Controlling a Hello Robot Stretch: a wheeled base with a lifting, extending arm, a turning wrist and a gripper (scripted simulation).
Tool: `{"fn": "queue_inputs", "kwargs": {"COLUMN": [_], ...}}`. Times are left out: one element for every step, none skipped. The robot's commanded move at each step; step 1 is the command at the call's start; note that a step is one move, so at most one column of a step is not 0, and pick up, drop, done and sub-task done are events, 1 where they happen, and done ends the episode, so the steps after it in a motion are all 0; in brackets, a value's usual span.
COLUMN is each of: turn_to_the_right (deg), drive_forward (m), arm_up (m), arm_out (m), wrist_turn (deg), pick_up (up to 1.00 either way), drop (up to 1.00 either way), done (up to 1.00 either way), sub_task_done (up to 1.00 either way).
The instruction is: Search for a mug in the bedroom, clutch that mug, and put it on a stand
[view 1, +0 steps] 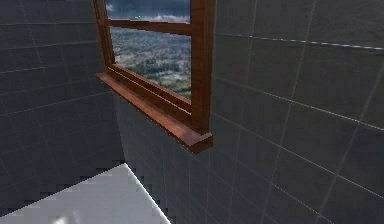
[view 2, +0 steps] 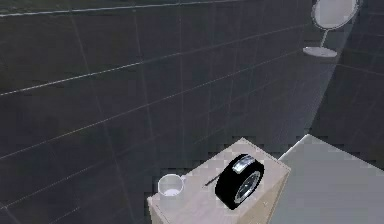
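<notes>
In the forward view, one brown wooden-framed window (view 1: 160,55) sits in a dark grey tiled wall (view 1: 290,120). In the arm side view, one small white mug (view 2: 172,186) stands on a pale beige square stand (view 2: 195,208). The mug's contents cannot be made out. Right of it lies one black ring-shaped object (view 2: 240,178). One round silver mirror (view 2: 335,12) is at the upper right. I cannot tell the gripper's state.

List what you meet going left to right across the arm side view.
white cup → black round object → round mirror
</notes>
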Motion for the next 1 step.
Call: {"fn": "queue_inputs", "kwargs": {"turn_to_the_right": [0.0], "drive_forward": [0.00], "arm_up": [0.00], "arm_out": [0.14], "wrist_turn": [0.0], "pick_up": [0.00], "drop": [0.00], "done": [0.00], "sub_task_done": [0.00]}}
